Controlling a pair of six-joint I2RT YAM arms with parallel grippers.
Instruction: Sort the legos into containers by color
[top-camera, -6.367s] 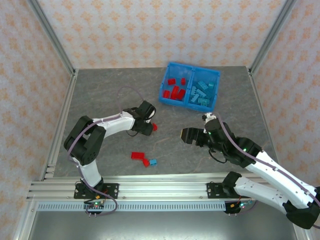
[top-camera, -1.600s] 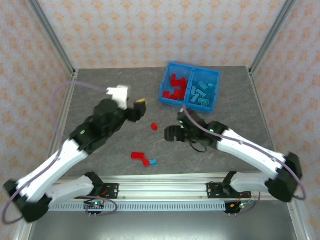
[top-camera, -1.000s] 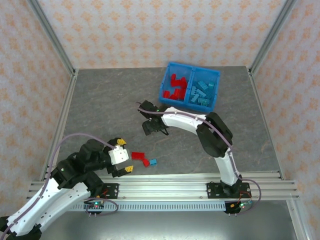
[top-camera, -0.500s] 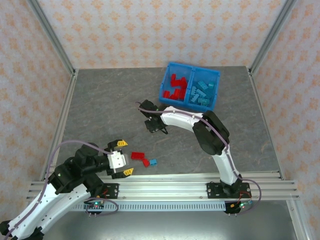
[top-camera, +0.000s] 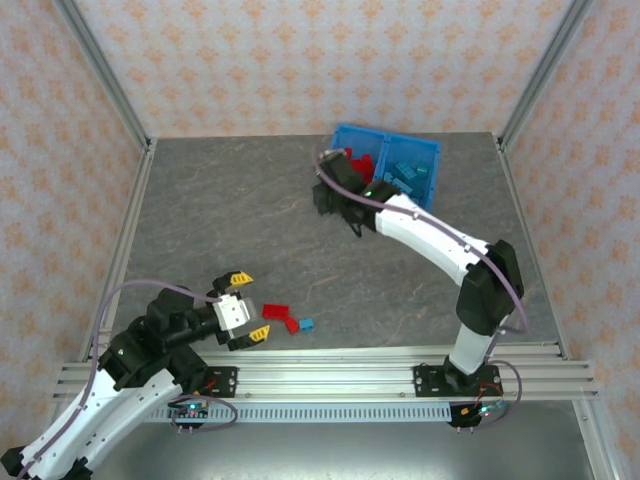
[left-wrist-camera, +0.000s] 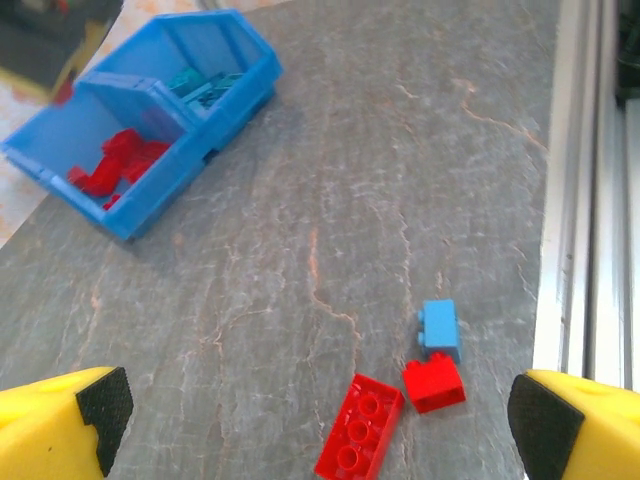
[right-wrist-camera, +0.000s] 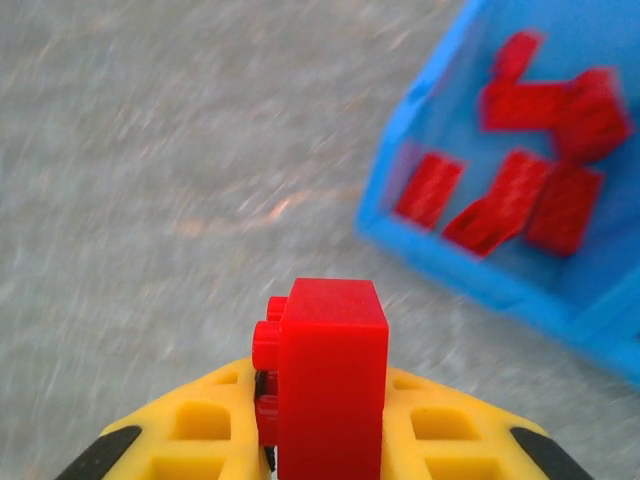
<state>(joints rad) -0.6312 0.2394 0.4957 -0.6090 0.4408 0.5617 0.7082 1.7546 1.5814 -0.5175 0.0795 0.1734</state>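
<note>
Legos and their bin sit on a grey marbled table (top-camera: 220, 215).

Blue bin (top-camera: 420, 141): at the far side of the table, right of centre, split by a middle divider. The left compartment holds red legos (left-wrist-camera: 115, 165); the right compartment holds teal legos (left-wrist-camera: 200, 85). In the top view the right arm (top-camera: 430, 235) covers the bin's near left corner. In the right wrist view the bin is blurred and its teal side is cut off at the frame edge.

Left gripper (top-camera: 249, 305): jaws spread wide, holding nothing, hovering well above the near table edge, pointed at three loose bricks.

Right gripper (right-wrist-camera: 325, 425): yellow fingers (right-wrist-camera: 200, 435) closed together on a red brick (right-wrist-camera: 330, 350), which stands upright between them, studs to the left. It hangs just short of the bin's left compartment.

Loose bricks, near the front rail: a long red brick (left-wrist-camera: 360, 440), a small red brick (left-wrist-camera: 433, 382) just beside it, and a light blue brick (left-wrist-camera: 440, 328) touching the small red one.
</note>
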